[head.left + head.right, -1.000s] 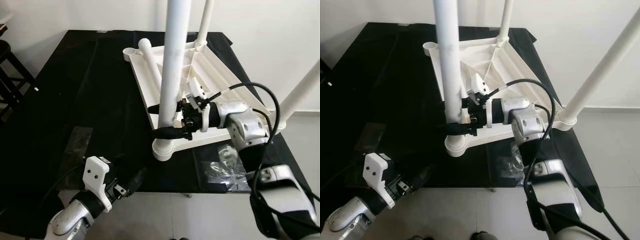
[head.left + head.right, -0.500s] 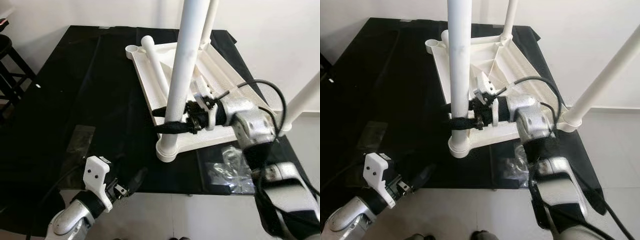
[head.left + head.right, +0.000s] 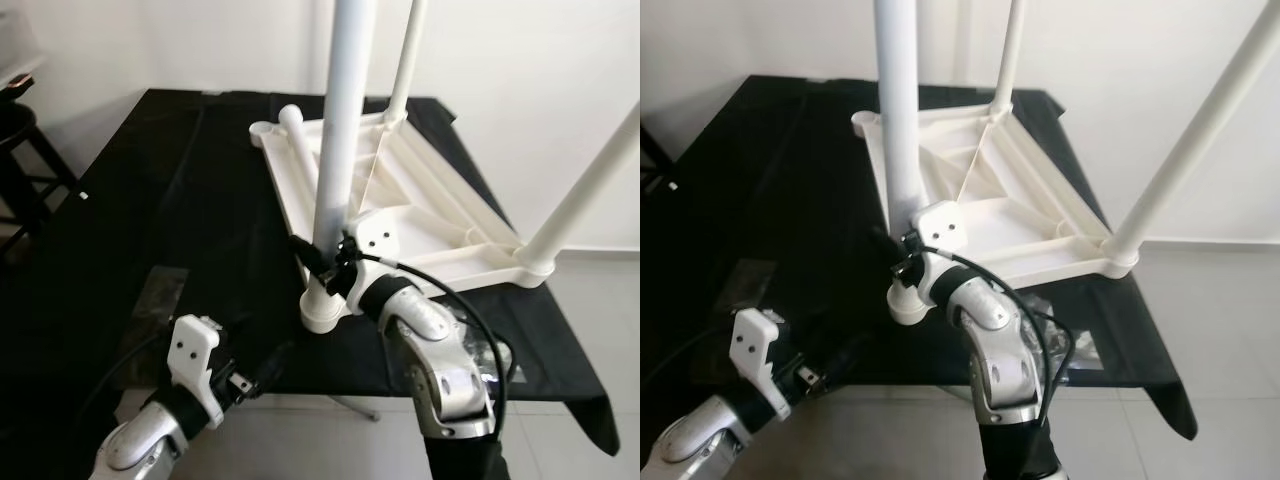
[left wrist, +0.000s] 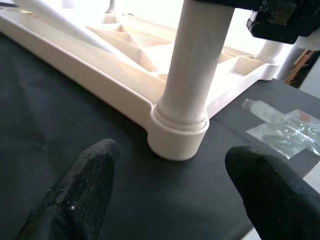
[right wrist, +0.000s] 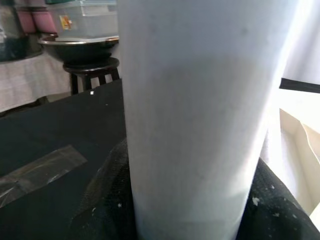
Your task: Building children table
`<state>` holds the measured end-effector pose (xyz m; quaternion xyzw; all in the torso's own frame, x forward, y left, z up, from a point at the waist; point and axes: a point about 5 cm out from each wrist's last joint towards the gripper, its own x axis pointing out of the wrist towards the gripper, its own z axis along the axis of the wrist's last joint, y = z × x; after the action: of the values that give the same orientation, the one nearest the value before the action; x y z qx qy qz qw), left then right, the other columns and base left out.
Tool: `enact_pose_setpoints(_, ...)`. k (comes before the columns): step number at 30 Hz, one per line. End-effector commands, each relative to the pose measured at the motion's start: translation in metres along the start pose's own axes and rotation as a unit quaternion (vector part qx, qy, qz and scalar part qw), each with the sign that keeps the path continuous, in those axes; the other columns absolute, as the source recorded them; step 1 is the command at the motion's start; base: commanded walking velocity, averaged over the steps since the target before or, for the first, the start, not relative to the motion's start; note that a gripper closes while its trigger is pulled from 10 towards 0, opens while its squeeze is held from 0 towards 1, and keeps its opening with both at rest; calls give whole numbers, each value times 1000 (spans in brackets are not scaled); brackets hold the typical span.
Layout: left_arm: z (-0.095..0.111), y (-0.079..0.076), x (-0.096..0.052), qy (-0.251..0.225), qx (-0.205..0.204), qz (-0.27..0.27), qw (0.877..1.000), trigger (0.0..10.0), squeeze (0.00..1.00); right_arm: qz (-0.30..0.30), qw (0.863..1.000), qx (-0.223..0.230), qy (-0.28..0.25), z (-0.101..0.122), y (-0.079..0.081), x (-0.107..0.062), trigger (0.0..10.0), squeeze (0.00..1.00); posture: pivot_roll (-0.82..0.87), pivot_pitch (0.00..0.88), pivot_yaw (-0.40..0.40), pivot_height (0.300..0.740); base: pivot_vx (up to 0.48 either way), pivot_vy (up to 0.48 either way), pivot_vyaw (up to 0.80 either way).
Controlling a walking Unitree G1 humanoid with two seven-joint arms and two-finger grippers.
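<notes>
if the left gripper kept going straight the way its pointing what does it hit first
Most likely the corner socket of the upturned white table, where the near leg is seated. The left gripper is open, its fingers framing that socket across bare black cloth, though depth is hard to judge.

A thick white table leg point(image 5: 195, 115) stands upright very close to the camera. The two black fingers point(image 5: 107, 200) of the right tool point(image 5: 190, 210) press against it, one on each side, low on the leg. Behind it lies a worktop point(image 5: 55, 135) under a black cloth, with a strip of clear tape point(image 5: 35, 172) on it. Further back a dark stool point(image 5: 92, 72) carries a metal bowl point(image 5: 80, 47), and a clear plastic box point(image 5: 87, 20) sits above the bowl.
</notes>
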<state>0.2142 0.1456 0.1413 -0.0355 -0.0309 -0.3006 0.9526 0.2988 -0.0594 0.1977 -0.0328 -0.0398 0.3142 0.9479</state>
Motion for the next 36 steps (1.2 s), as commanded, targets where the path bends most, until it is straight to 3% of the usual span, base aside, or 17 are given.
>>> enact_pose_setpoints(1, -3, 2, -1, 3, 2, 6, 1000, 10000, 0, -48, 992, 16, 116, -40, -2, -7, 10000, 0, -148, 130, -64, 740, 0, 0, 0)
enact_pose_setpoints(4, -4, 3, -1, 3, 2, 7, 1000, 10000, 0, -48, 992, 13, 120, -37, 2, -7, 10000, 0, -148, 130, -64, 740, 0, 0, 0)
enact_pose_setpoints(5, -4, 3, -1, 3, 1, 5, 1000, 10000, 0, -40, 993, 21, 110, -32, 3, -5, 10000, 651, -150, 126, -61, 740, 0, 0, 0)
enact_pose_setpoints(6, -4, 3, -1, 4, 1, 3, 1000, 10000, 0, -27, 994, 32, 98, -28, 3, -4, 10000, 961, -150, 125, -61, 740, 0, 0, 0)
enact_pose_setpoints(7, -4, 2, 0, 4, 0, 0, 1000, 10000, 0, -7, 996, 43, 82, -22, 3, -1, 10000, 1000, -151, 125, -61, 740, 0, 0, 0)
enact_pose_setpoints(9, -4, 2, 0, 4, 0, -3, 1000, 10000, 0, 18, 997, 49, 63, -15, 2, 3, 10000, 1000, -151, 125, -61, 740, 0, 0, 0)
enact_pose_setpoints(10, -4, 1, 0, 4, -1, -5, 1000, 10000, 0, 91, 995, 46, 17, 2, -1, 9, 10000, 1000, -149, 126, -63, 740, 0, 0, 0)
enact_pose_setpoints(12, -4, 0, 0, 3, -2, -5, 1000, 10000, 0, 156, 987, 37, -4, 12, -3, 9, 10000, 1000, -145, 129, -65, 740, 0, 0, 0)
enact_pose_setpoints(16, -4, -2, 0, 2, -2, -4, 1000, 10000, 0, 257, 966, 6, -13, 23, -13, 5, 10000, 1000, -132, 133, -70, 740, 0, 0, 0)
enact_pose_setpoints(18, -4, -2, 0, 2, -2, -4, 1000, 10000, 0, 286, 958, -16, -11, 25, -17, 4, 10000, 937, -132, 133, -70, 740, 0, 0, 0)
enact_pose_setpoints(19, -4, -2, -1, 2, -2, -2, 1000, 10000, 0, 319, 947, -37, 1, 25, -24, 3, 10000, 0, -128, 137, -72, 740, 0, 0, 0)
enact_pose_setpoints(26, -3, -7, -3, 0, -6, -4, 1000, 10000, 0, 413, 908, -76, 12, 43, -53, 13, 10000, 0, -113, 152, -70, 740, 0, 0, 0)
enact_pose_setpoints(32, -2, -9, -5, 2, -8, -7, 1000, 10000, 0, 450, 890, -74, 12, 49, -59, 17, 10000, 0, -112, 161, -68, 740, 0, 0, 0)
enact_pose_setpoints(33, -2, -10, -5, 1, -9, -7, 1000, 10000, 0, 467, 881, -73, 17, 49, -59, 16, 4000, 0, -112, 161, -69, 740, 0, 0, 0)
enact_pose_setpoints(34, -2, -10, -5, 1, -9, -7, 1000, 10000, 0, 467, 881, -73, 17, 49, -59, 16, 4000, 0, -112, 161, -69, 740, 0, 0, 0)
enact_pose_setpoints(35, -2, -10, -5, 2, -9, -8, 1000, 10000, 0, 479, 874, -70, 21, 48, -59, 15, 0, 0, -114, 164, -69, 740, 0, 0, 0)
enact_pose_setpoints(36, -2, -11, -6, 2, -10, -8, 1000, 10000, 0, 489, 869, -69, 22, 48, -61, 15, 0, 0, -115, 164, -69, 740, 0, 0, 0)
